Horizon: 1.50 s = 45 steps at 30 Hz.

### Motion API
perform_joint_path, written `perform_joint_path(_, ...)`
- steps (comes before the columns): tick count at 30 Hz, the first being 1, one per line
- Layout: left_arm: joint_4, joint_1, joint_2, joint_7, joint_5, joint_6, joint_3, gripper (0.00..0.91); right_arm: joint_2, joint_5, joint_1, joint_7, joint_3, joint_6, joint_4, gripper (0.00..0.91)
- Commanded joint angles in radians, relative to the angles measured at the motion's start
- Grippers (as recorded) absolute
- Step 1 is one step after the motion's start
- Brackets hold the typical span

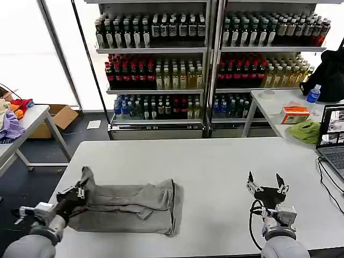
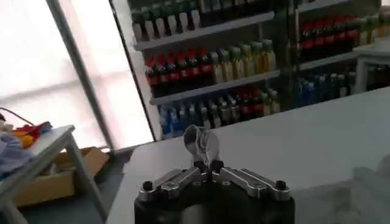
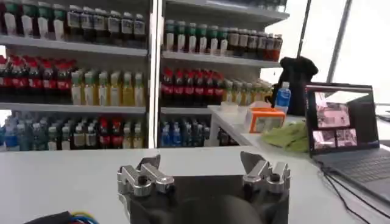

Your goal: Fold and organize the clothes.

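1. Head view: one light grey T-shirt (image 1: 129, 207) lies at the lower left of the frame on the white surface (image 1: 215, 161), folded into a long band but still rumpled, with a loose sleeve end sticking up at its left end. I'd judge the fold roughly half done: it needs another fold and smoothing, and nothing is stacked or put away yet.
2. Head view: the left tool (image 1: 78, 193) sits at the lower left, against the shirt's left end. It appears to pinch the cloth there, though the contact itself is hard to make out.
3. Head view: the right tool (image 1: 267, 184) hovers at the lower right above bare surface, well apart from the shirt, its fingers spread wide and holding nothing.
4. Head view, containers: a cardboard box (image 1: 59, 119) sits on the floor at the left edge of the frame; its contents cannot be seen. Shelves (image 1: 161, 51) across the top carry rows of bottles.
5. Left wrist view: the left tool (image 2: 202, 146) shows at bottom centre, its fingers pressed together; a pale corner of cloth shows at the lower right.
6. Right wrist view: the right tool (image 3: 204, 164) shows at bottom centre, fingers wide apart and empty, with a laptop (image 3: 347, 131) at the right of the frame.
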Motion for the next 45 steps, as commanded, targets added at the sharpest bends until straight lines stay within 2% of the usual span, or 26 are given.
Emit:
perform_joint_path(1,0.022,-0.064,-0.141,-0.018,0.009,0.025,0.244,0.000,0.008,-0.002,-0.023,0.001,0.009,0.001,0.005,0.907)
perform_joint_path(13,0.003,-0.113,-0.179,-0.094,-0.102,0.058,0.355,0.000,0.035,-0.012,-0.059,0.004,0.028,0.001,0.019,0.907)
perform_joint_path(18,0.004,-0.135,-0.214,-0.111,-0.100,0.059,0.431,0.000,0.053,-0.025,-0.080,0.005,0.030,0.002,0.031,0.907)
perform_joint_path(29,0.015,-0.151,-0.241,-0.126,-0.080,0.060,0.556,0.000,0.064,-0.034,-0.103,0.006,0.047,0.006,0.034,0.907)
perform_joint_path(45,0.172,-0.232,-0.285,-0.125,-0.071,0.058,0.545,0.000,0.069,-0.039,-0.104,0.005,0.037,0.013,0.015,0.907)
